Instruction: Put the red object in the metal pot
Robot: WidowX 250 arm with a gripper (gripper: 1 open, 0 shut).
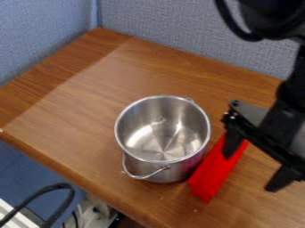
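The fingers [259, 153] hang spread wide and empty, pointing down at the right of the scene, one prong low over the upper end of the red object [217, 169], the other out toward the tabletop's right edge. To the left of the fingers, and just beside the near prong, stands the metal pot [165, 137], upright, mouth open and nothing in it, its wire handle drooping over the front wall. The red object lies flat on the tabletop [95, 85] directly below and a little in front of the fingers, its long side close against the pot's right wall; whether the two touch cannot be told. The spread looks meant to straddle the block across its narrow width, so the grasp is likely the step in hand. Room is tight: the pot crowds the left prong, and the block's lower end sits near the tabletop's front edge. Left of the pot the wood is bare.
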